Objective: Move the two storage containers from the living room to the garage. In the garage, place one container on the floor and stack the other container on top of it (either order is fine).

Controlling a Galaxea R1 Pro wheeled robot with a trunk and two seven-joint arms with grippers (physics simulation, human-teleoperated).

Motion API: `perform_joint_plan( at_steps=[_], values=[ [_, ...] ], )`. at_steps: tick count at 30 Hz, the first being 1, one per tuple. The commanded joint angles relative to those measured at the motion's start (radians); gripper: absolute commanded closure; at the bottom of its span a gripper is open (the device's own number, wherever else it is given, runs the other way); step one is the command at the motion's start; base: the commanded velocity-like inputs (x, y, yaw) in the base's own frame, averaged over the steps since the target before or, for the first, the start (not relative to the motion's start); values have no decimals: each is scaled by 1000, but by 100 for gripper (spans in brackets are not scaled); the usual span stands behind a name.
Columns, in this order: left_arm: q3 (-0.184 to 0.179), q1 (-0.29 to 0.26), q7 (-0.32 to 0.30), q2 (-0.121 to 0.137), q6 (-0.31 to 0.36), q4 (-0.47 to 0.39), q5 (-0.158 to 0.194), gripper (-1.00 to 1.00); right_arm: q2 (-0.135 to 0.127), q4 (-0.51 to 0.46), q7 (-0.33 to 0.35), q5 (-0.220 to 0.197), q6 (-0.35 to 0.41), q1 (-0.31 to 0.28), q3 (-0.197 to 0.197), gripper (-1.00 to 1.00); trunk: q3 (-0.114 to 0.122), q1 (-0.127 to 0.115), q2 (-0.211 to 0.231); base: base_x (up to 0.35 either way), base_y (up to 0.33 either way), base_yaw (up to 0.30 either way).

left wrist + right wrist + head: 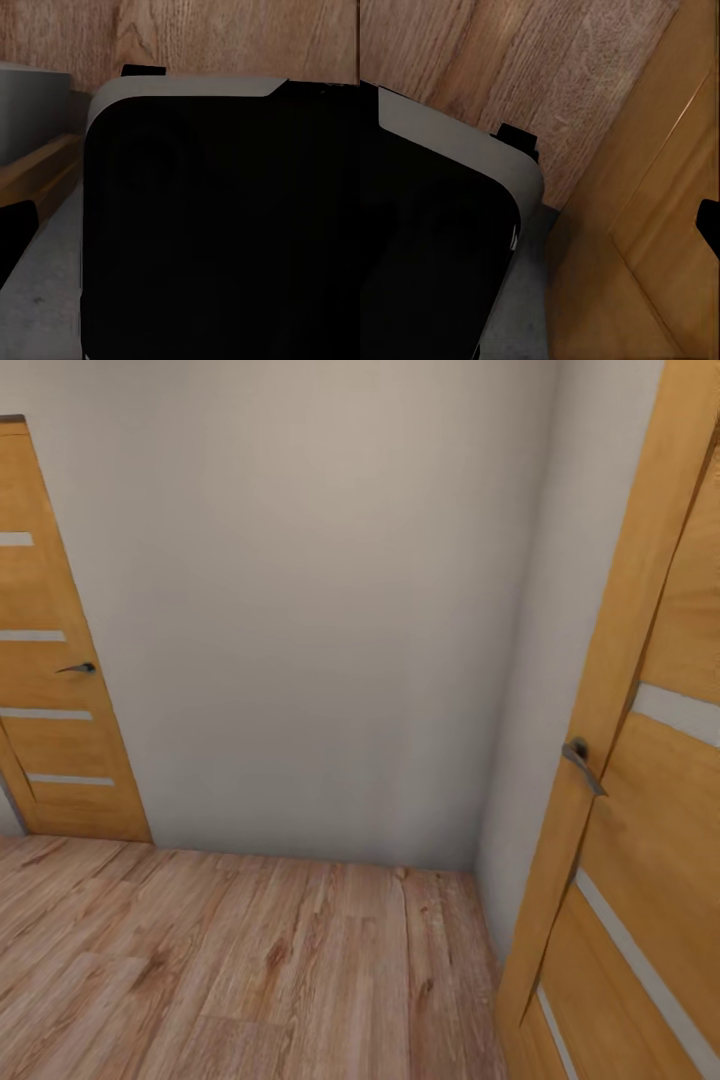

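Note:
The two storage containers are out of view, and so is the garage. I face a plain pale wall (320, 610) in a corner above a light wood plank floor (250, 970). In the left wrist view a black, grey-edged part of my own body (217, 225) blocks most of the picture, and a dark sliver (15, 236) at the frame's edge may be a finger. The right wrist view shows the same black body (427, 247), plank floor and another dark sliver (710, 225). I see nothing held.
A closed wooden door (60, 690) with a lever handle (78, 668) stands at the far left. Close on my right is a second wooden door (650, 810), its handle (582, 762) pointing toward me. The right wrist view shows that door's panel (660, 225) close by.

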Motion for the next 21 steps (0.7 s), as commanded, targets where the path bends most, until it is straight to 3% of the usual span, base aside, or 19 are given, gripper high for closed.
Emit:
perform_joint_plan(
  at_steps=[1, 12, 21],
  values=[
    [1, -1, -3, 0, -3, 1, 7, -100, 0, 0, 4, -11, -2, 0, 7, -100, -1, 0, -1, 0, -125, 0],
    [1, -1, -2, 0, -3, 1, 7, -100, -2, 0, 4, -11, -2, 0, 7, -100, -1, 0, -1, 5, -22, 0],
    [1, -1, -3, 0, -3, 1, 7, -100, -2, 0, 4, -11, -2, -1, 7, -100, -1, 0, -1, 281, 0, 0]
  ],
)
